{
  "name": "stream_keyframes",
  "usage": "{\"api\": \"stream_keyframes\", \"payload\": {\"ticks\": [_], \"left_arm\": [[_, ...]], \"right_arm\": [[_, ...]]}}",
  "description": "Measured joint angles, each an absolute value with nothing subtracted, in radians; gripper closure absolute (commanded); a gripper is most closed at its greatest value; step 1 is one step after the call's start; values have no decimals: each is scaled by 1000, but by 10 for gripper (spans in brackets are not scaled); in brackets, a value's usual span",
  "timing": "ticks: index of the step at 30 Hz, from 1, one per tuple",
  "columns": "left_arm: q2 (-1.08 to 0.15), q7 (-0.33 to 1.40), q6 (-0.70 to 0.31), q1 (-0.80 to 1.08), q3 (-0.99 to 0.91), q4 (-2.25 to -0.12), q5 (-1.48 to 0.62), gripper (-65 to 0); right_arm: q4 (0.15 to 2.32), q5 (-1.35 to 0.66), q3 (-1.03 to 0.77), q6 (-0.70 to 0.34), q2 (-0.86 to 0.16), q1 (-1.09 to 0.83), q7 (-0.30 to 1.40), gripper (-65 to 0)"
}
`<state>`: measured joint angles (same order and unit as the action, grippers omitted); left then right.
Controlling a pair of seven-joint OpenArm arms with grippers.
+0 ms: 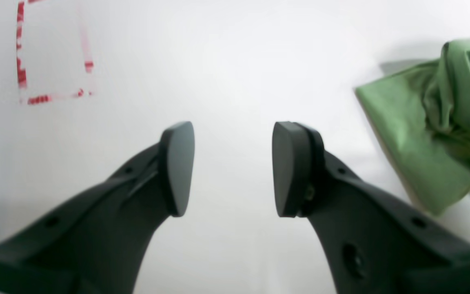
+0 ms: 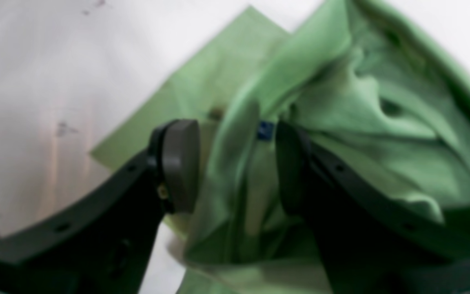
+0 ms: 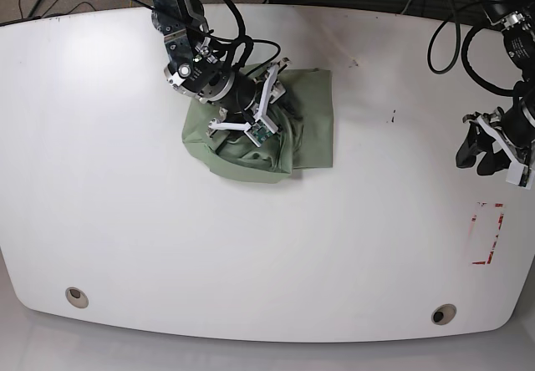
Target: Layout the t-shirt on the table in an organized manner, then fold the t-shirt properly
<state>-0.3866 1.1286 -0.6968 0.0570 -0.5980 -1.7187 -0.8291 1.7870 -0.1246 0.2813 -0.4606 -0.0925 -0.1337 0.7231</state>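
The pale green t-shirt (image 3: 311, 120) lies crumpled in a heap on the white table (image 3: 251, 254), left of centre and towards the back. My right gripper (image 3: 251, 130) is above the heap. In the right wrist view its jaws (image 2: 237, 163) stand apart on either side of a raised fold of the t-shirt (image 2: 382, 122), with a small blue tag (image 2: 264, 130) at the fold. My left gripper (image 1: 233, 167) is open over bare table with nothing between its pads, far to the right (image 3: 486, 155). An edge of the t-shirt (image 1: 414, 143) shows at that view's right.
A red-marked rectangle (image 3: 500, 221) is on the table near my left gripper, and its red marks (image 1: 22, 77) also appear in the left wrist view. Two round grommet holes (image 3: 76, 297) (image 3: 443, 313) sit near the front edge. Cables hang behind the table's far edge.
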Motion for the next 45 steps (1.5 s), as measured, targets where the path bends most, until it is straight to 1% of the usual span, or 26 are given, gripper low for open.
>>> {"api": "stream_keyframes", "payload": {"ticks": [6, 9, 11, 15, 17, 26, 32, 40, 45], "left_arm": [[-386, 1129, -697, 67, -599, -1719, -828, -288], [-386, 1127, -697, 72, -599, -1719, -832, -288], [-387, 1129, -697, 78, -599, -1719, -830, -288], [-386, 1129, -697, 86, -599, -1719, -828, -289], [-386, 1129, -697, 86, -599, -1719, -828, -289], [-389, 1124, -696, 85, -563, -1687, -828, -288], [-381, 1129, -697, 87, -534, -1630, -827, -288], [-384, 1121, -697, 84, -529, -1623, -825, -288], [-385, 1122, -696, 88, -490, -1620, -824, -288]], "right_arm": [[1709, -128, 282, -463, -91, -120, 626, -276], [1671, -126, 281, -460, -94, -117, 605, -263], [1661, -122, 281, -460, -95, -119, 605, -217], [1661, -120, 281, -460, -94, -123, 592, -71], [1662, -119, 282, -460, -94, -123, 585, -22], [1770, -123, 281, -460, -92, -132, 618, -30], [1871, -127, 281, -460, -85, -138, 702, -29], [1951, -126, 282, -464, -35, -141, 771, -29], [1958, -123, 348, -461, -25, -146, 773, -29]]}}
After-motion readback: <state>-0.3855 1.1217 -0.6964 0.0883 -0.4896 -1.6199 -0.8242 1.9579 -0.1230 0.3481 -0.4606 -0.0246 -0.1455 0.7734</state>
